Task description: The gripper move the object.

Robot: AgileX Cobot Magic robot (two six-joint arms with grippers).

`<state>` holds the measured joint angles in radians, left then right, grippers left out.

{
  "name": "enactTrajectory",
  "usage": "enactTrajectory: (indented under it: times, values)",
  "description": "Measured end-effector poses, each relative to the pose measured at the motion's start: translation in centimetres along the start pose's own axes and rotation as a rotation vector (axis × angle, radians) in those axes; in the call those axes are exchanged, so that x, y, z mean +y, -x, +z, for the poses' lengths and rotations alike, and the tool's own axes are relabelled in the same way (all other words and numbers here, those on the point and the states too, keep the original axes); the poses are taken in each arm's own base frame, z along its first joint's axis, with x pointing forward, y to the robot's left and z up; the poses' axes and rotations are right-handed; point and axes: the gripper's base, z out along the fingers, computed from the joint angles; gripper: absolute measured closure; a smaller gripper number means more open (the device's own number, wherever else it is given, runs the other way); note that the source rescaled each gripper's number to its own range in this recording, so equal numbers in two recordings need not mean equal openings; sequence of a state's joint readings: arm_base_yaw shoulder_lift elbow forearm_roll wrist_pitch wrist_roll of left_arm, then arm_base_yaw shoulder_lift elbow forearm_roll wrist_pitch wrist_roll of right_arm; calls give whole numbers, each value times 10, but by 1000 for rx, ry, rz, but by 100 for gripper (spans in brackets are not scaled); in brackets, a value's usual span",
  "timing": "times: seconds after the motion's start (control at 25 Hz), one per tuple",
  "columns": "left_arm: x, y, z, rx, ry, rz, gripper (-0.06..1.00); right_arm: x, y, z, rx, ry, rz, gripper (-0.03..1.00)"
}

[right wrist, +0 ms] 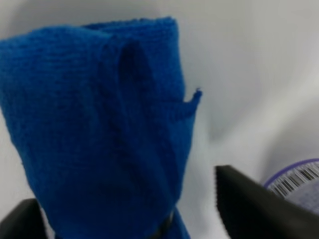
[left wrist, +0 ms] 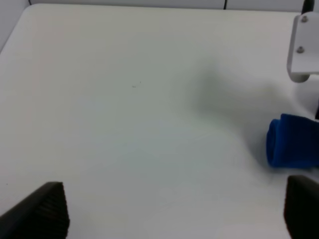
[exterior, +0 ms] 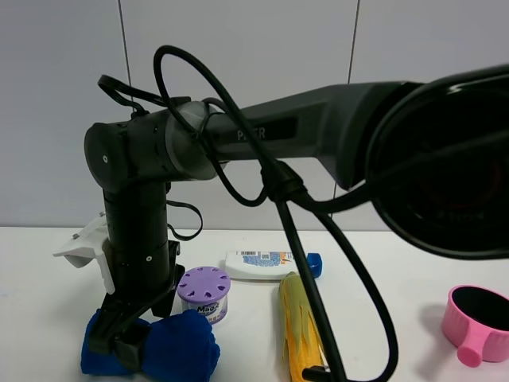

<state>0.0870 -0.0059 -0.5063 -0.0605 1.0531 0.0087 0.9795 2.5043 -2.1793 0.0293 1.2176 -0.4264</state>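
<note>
Blue towel (right wrist: pixel 99 124) on white table (exterior: pixel 413 263), right pincer (right wrist: pixel 124 191) spread around it

Pretty sure I'm driving this in a robotics lab: bare white table (left wrist: pixel 124 99), plain grey panelled wall (exterior: pixel 64 95) behind, random test props like a purple air-freshener tub (exterior: pixel 204 293) and pink cup (exterior: pixel 455 322) laid out.

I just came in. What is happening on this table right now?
The right arm reaches across the table, and the right gripper is open around a blue towel, one finger on each side, not yet closed on it. A purple-lidded jar stands close beside the towel. The left gripper is open over bare table and holds nothing.
</note>
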Motion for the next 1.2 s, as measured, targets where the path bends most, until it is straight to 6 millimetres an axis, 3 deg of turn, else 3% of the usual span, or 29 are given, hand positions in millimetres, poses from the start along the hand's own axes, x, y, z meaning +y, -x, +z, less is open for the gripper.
enactTrajectory:
  times: [0.12, 0.32, 0.52, 0.68, 0.8, 0.96, 1.2]
  values:
    - [0, 0, 0, 0, 0, 0, -6, -2, 1, -29, -43, -43, -1, 22]
    - [0, 0, 0, 0, 0, 0, -6, 1, -4, -130, -220, -141, 15, 19]
    - [0, 0, 0, 0, 0, 0, -6, 9, -33, -240, -394, -308, 39, 20]
    - [0, 0, 0, 0, 0, 0, -6, 12, -65, -303, -512, -391, 135, 19]
    - [0, 0, 0, 0, 0, 0, -6, 5, -91, -335, -564, -457, 220, 19]
    - [0, 0, 0, 0, 0, 0, -6, -4, -124, -355, -554, -546, 284, 19]
    - [0, 0, 0, 0, 0, 0, -6, -5, -191, -329, -380, -539, 408, 19]
